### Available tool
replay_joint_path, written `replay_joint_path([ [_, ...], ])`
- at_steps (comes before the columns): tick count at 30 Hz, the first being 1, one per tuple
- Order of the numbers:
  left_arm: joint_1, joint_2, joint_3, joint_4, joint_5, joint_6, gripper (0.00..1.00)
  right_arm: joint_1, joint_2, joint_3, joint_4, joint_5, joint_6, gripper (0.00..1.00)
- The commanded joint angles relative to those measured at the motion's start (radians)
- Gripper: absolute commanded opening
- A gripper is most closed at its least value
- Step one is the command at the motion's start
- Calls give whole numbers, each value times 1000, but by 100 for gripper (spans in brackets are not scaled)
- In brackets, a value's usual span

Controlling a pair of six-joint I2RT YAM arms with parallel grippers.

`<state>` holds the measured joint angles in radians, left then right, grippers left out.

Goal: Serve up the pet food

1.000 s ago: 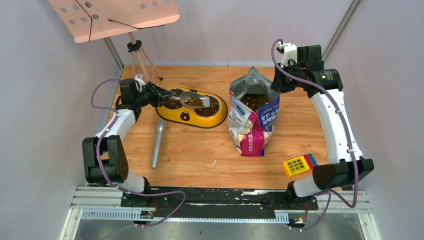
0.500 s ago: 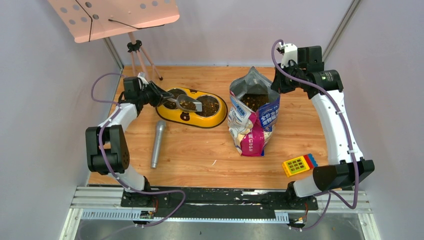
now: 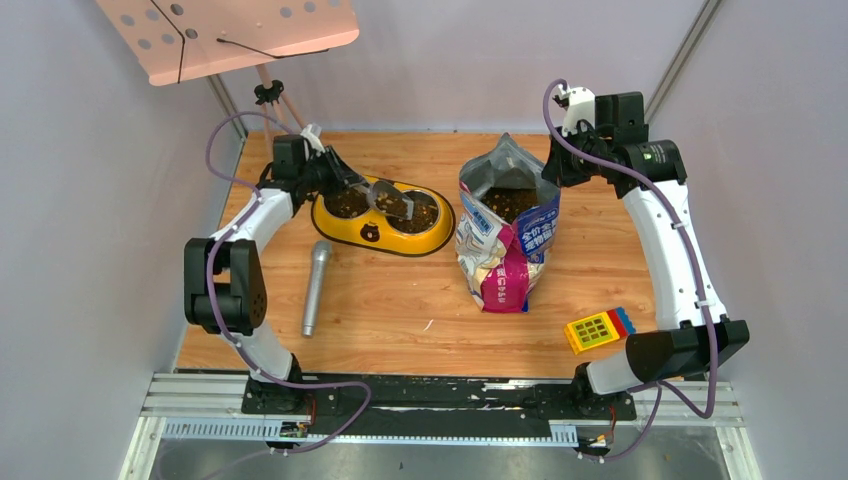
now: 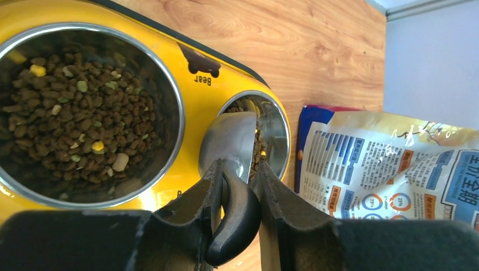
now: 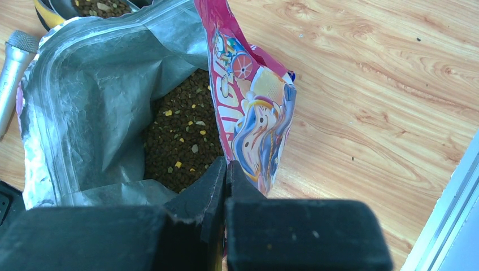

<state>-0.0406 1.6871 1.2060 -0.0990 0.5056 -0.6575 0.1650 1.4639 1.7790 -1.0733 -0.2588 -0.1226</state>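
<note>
- here's the counter [image 3: 400, 320]: warm honey-coloured wood, the grain running from left edge to right edge, boxed in on three sides.
- left wall [image 3: 80, 200], back wall [image 3: 450, 60], right wall [image 3: 780, 150]: all plain, pale lilac-grey, matte.
- up at the far left corner a pink perforated board [image 3: 230, 35] tilts out over the wood, carried on a slim tripod [image 3: 265, 93] whose legs land near the back edge.
- a metal post [image 3: 683, 50] climbs out of the far right corner on a slant.
- along the near edge runs a silver slotted rail [image 3: 200, 405], with a grey metal sheet [image 3: 450, 464] below it.
- the light is even and soft, the shadows faint, with a gentle sheen on the wood.
</note>
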Motion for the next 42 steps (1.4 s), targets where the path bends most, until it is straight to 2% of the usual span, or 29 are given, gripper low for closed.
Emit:
replay_joint_path([
  [1, -37, 29, 47, -38, -67, 97, 0, 1, -58, -3, 68, 6, -4, 0],
  [11, -88, 85, 108, -47, -62, 98, 0, 0, -57, -4, 69, 10, -10, 0],
  [16, -97, 94, 153, -97, -120, 137, 0, 0, -55, -4, 71, 12, -15, 0],
  [22, -98, 66, 207, -200, -253, 216, 0, 0, -51, -4, 71, 10, -18, 0],
  [42, -101, -10, 233, -264, -301, 303, 0, 0, -40, 10, 72, -1, -19, 0],
])
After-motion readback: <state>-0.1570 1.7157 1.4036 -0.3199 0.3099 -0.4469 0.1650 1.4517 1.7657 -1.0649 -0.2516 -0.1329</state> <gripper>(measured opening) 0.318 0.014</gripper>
